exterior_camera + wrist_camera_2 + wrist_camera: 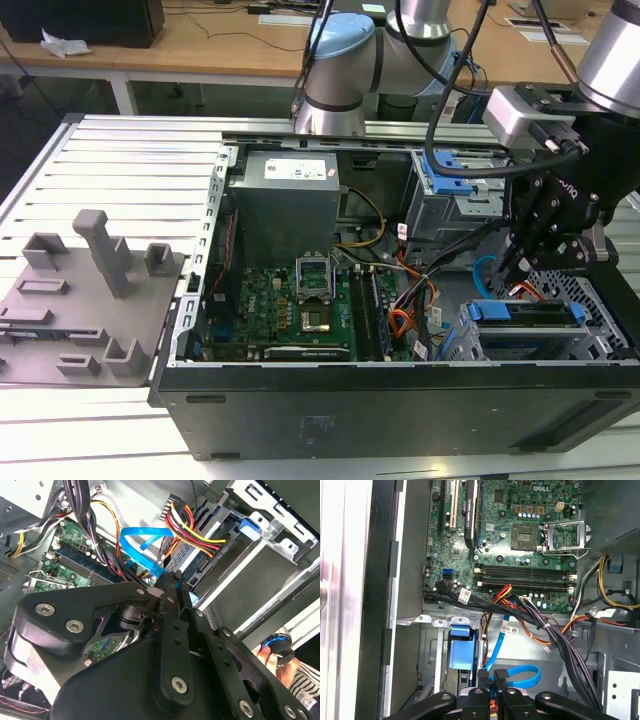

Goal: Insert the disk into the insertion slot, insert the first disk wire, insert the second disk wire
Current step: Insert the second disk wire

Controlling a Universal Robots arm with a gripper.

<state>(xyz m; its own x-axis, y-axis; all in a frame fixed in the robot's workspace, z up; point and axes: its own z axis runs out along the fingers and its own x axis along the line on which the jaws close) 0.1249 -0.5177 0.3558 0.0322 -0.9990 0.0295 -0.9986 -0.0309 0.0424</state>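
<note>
The disk (528, 316), in a blue carrier (460, 647), sits inside the insertion slot (598, 300), a silver perforated cage at the exterior view's right. My black gripper (516, 264) hangs just behind that cage, by the disk's rear end. In both wrist views its fingers stand close together on the second disk wire (142, 534), a light blue flat cable looping away from the gripper (492, 678). The first disk wire (189, 523), a red, yellow and dark bundle, ends in a black connector (216, 551) lying against the disk's end, beside my gripper (169, 583).
A grey cage with a blue latch (452, 172) stands behind the gripper. The motherboard (300, 300), thin orange wires and thick black cable bundles (555, 640) crowd the case. A hand with a striped sleeve (297, 677) shows beyond the case. A grey fixture (85, 300) lies at the exterior view's left.
</note>
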